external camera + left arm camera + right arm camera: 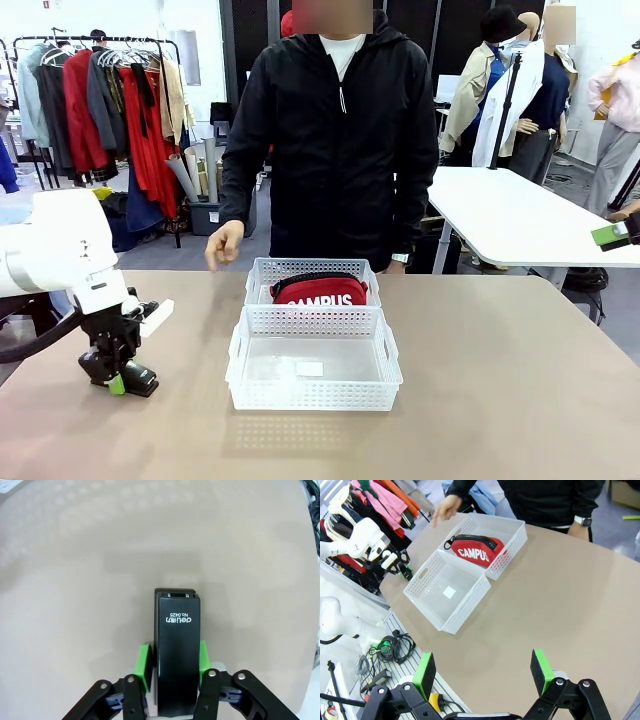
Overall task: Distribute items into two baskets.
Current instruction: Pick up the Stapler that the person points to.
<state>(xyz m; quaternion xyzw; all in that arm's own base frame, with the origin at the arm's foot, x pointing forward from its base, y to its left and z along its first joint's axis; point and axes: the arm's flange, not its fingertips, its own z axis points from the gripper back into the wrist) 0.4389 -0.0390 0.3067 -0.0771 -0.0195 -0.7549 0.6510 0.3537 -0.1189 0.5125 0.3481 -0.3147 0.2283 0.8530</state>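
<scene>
We find the left gripper (173, 655) closed on the black desk stapler (176, 625). Its green pads (144, 667) press the two long flanks near the stapler's rear end, and the stapler lies flat on the table (500, 380), off to the robot's left of the baskets. The right gripper (482, 672) hangs above the table with its jaws wide apart and nothing between them.

Handling, in our judgement:
- The stapler is rigid, compact and fairly dense for its size. Its glossy top looks slippery. The flat flanks are the sound place to hold it, and a grip nearer mid-length would resist tipping better than the present rearward one.
- The red pouch (320, 291) looks soft and light, likely to sag if lifted by one end. It would be best pinched across its body or by its black trim.
- The baskets are light, thin-walled plastic and could slide if knocked.

Count and position:
- Stapler: one, on the table and in neither basket.
- Pouch: one, lying inside the far basket (310, 267), which sits on the person's side.
- Baskets: two. The near basket (313, 395) touches the far one, and we see only a small pale patch on its floor.
- One hand of the person (224, 246) hovers near the far basket's left corner.
</scene>
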